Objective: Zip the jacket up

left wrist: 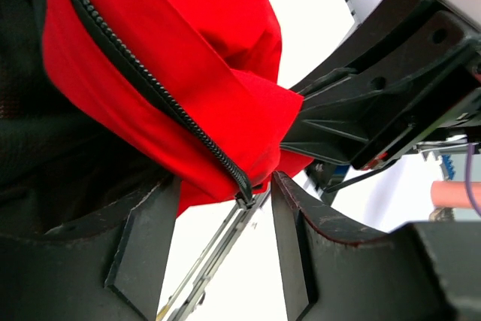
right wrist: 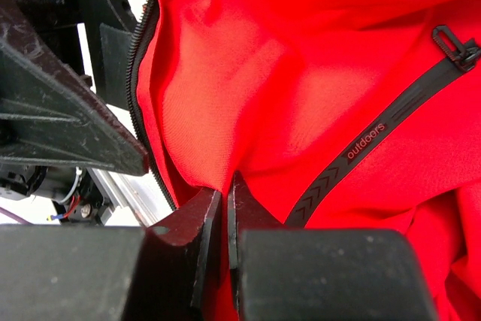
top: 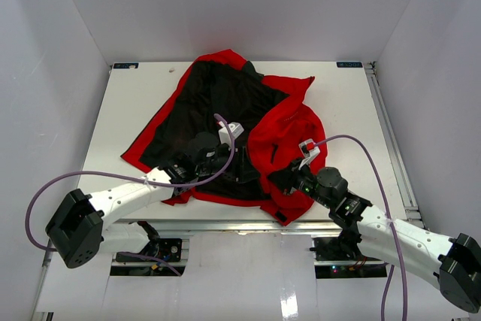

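White table (top: pixel 346 103), pale walls (top: pixel 240 5), jacket (top: pixel 289 133), left end effector (left wrist: pixel 225 186) wide, right end effector (right wrist: pixel 225 189) pinching jacket

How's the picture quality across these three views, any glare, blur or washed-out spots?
Top external: even light, one glare streak on the shiny white surface at the bottom, and the jacket has a black lining showing almost no detail. Left wrist: zipper teeth sharp, background blown out white. Right wrist: red fabric heavily saturated, yet the pocket lettering is readable.
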